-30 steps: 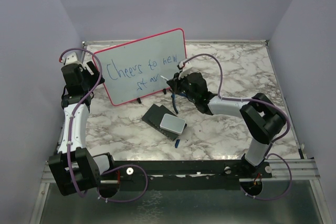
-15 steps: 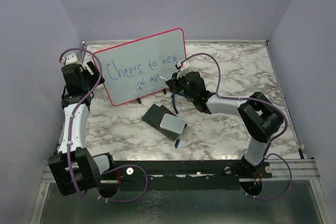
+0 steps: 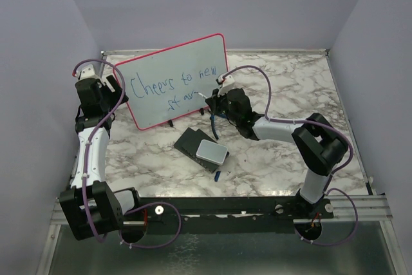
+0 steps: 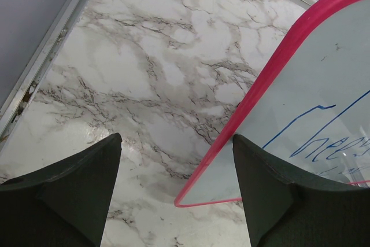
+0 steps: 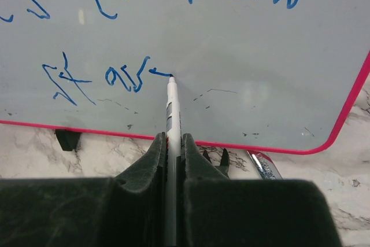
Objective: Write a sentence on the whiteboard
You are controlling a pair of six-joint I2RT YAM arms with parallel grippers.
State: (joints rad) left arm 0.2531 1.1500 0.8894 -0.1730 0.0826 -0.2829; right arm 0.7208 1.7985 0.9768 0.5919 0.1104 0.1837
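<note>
Left wrist view is giving the close look at the left gripper (image 4: 176,143). Its two dark fingers (image 4: 75,189) are standing wide apart with nothing pinched. The rounded near-left corner of the whiteboard (image 4: 324,73) is sitting in that gap, its pink frame running just beside the right-hand finger. Can't tell if they're actually touching. Only the first blue letters are showing up there.

Top external view is filling in the layout. The whiteboard (image 3: 174,72) is standing upright on its feet at the far left of the marble table (image 3: 290,88), angled so its right end is sitting farther back. The left gripper (image 3: 118,85) is hanging at its left edge. The sentence (image 3: 151,88) is reading "Cheers to new" on the top line, with a shorter bit underneath. The right gripper (image 3: 207,99) is reaching in at the board's lower right.

Right wrist view is showing what the overhead one is too small for. The right gripper (image 5: 169,137) is clamping a white marker (image 5: 171,108) tight between its jaws, pointing straight at the board. The tip is touching the surface right at the end of the second line of the sentence (image 5: 124,78), which is looking like "star". One black foot (image 5: 68,138) is peeking out under the frame.

Nearer than the board, a dark block with a grey-white pad (image 3: 203,148) is lying flat, with a small blue piece (image 3: 217,175) just near of it.
</note>
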